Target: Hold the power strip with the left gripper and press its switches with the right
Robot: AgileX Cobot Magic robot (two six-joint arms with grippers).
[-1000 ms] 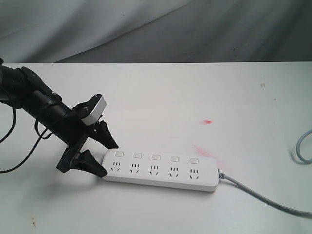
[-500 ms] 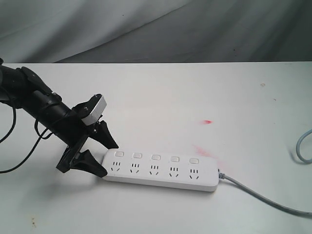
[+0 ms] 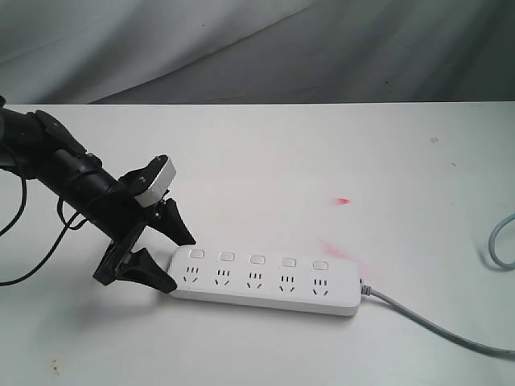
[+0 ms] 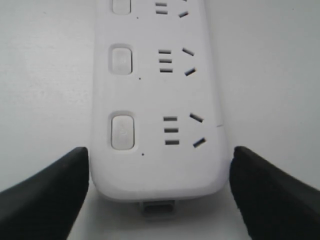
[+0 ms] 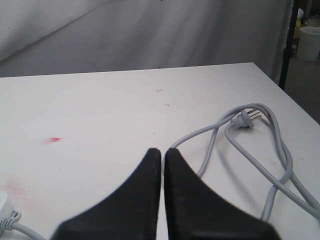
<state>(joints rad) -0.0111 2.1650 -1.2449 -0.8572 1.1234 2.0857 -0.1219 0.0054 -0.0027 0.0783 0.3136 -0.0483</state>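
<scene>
Both long edges of the power strip are straddled by the open left claw; right claw closed.

The flat white plastic power strip lies on the tabletop, its rounded end between the left gripper's black jaws.

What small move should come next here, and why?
Probably bring the right hand toward the switches: the left hand is open around the power strip's end, while the shut right hand hangs apart from it, touching no switch.
</scene>
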